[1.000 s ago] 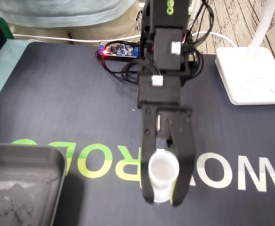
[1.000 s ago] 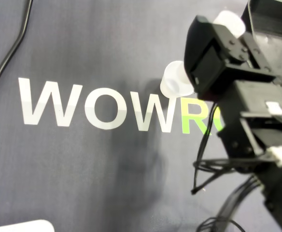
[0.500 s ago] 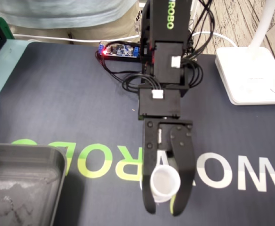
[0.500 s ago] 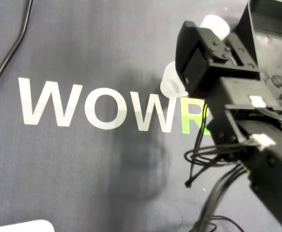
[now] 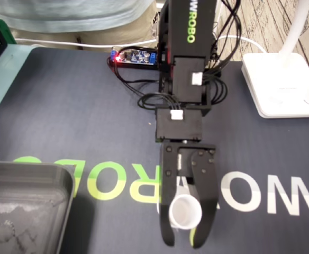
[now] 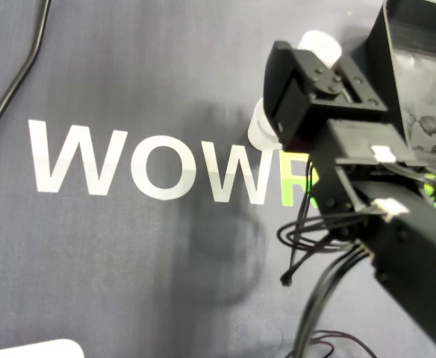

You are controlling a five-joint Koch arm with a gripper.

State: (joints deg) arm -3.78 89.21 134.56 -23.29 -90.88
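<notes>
Cup (image 5: 185, 212) is sitting upright between the two black fingers of the gripper (image 5: 183, 239). We are reading those fingers as closed in on it, one pressing each side, with only the cup's own width between them. In the fixed view it is hanging over the lettering near the front edge of the mat (image 5: 80, 116), well to the right of the grey tray (image 5: 22, 177).

We are judging this to be a lowering, probably to release the cup here, away from that tray. To do it well, we are aiming for a squeeze just firm enough to stop the thin wall slipping without buckling it. We are also trying for a level wrist so the mouth is facing up, and a gentle lowering here before we open the fingers.

Several things are escaping us. The cup's base is hiding behind the fingers, so we cannot tell whether it is touching the mat or hanging clear of it. In the overhead view the arm is covering most of the grip, and only a white rim (image 6: 319, 43) is peeking past the gripper. A second pale round shape (image 6: 257, 133) is showing beside the gripper body there. We cannot say whether that is another cup or something else.
</notes>
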